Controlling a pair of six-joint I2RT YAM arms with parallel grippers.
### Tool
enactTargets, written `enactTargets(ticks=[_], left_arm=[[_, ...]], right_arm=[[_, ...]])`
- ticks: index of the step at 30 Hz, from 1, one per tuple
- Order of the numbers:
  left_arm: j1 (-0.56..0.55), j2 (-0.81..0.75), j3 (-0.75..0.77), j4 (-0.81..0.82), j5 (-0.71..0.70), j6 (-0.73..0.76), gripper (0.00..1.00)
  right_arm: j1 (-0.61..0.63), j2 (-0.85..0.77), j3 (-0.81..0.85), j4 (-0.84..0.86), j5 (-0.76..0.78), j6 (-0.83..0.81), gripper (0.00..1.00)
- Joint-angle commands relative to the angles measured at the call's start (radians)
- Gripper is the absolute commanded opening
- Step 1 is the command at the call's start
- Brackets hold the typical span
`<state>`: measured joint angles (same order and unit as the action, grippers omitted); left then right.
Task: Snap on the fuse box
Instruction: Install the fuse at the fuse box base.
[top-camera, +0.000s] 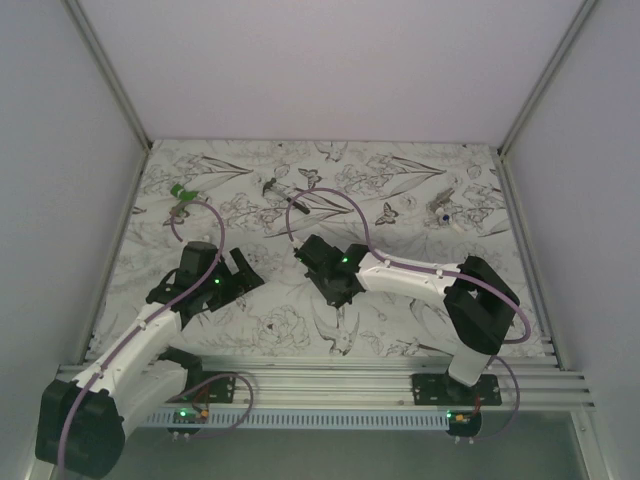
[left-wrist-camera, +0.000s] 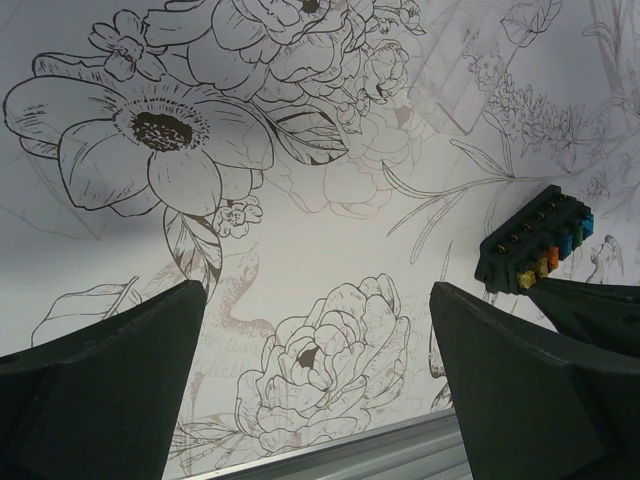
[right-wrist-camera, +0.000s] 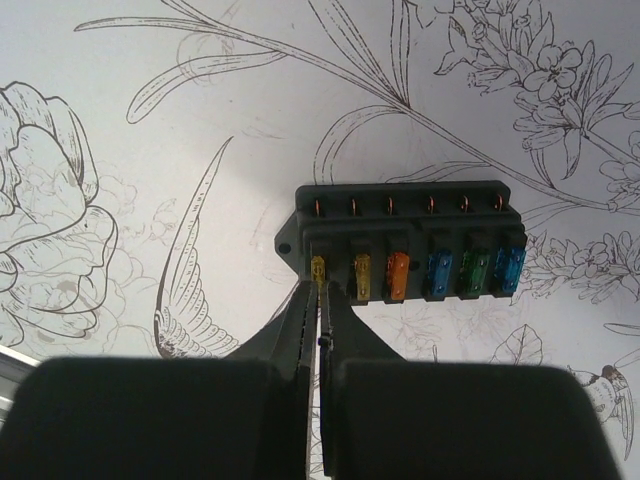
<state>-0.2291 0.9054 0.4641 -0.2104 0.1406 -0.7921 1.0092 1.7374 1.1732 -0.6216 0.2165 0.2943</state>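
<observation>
Table: covered by a white cloth printed with black line drawings of flowers, butterflies and birds. It lies flat. A ribbed aluminium rail runs along the near edge.

Room: plain white walls on three sides, with metal frame posts at the back corners.

Fuse box: a black block lying on the table near its middle, directly ahead of the right arm. Six fuses face the right wrist camera: two yellow, one orange, one blue, one green, one blue.

Right tool: fingers pressed together, tips at the leftmost yellow fuse. Whether they pinch it cannot be told.

Left tool: fingers spread wide over bare cloth, holding nothing. The fuse box sits off to its right.

Along the far side lie a small green piece and a thin dark tool.
</observation>
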Motion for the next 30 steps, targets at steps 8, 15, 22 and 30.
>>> enactTargets(ticks=[8, 15, 22, 30], left_arm=[[0.005, 0.006, 0.004, -0.012, 0.019, -0.004, 0.99], [0.005, 0.011, 0.007, -0.010, 0.017, -0.013, 1.00], [0.005, 0.008, 0.002, -0.010, 0.023, -0.013, 1.00], [0.006, -0.018, -0.010, -0.010, 0.025, -0.016, 0.99]], right_arm=[[-0.022, 0.096, -0.061, -0.073, -0.038, -0.026, 0.00], [-0.027, 0.151, -0.126, -0.124, -0.084, -0.027, 0.00], [-0.027, 0.215, -0.077, -0.102, -0.080, -0.041, 0.00], [-0.041, 0.369, 0.037, -0.125, -0.067, -0.049, 0.00]])
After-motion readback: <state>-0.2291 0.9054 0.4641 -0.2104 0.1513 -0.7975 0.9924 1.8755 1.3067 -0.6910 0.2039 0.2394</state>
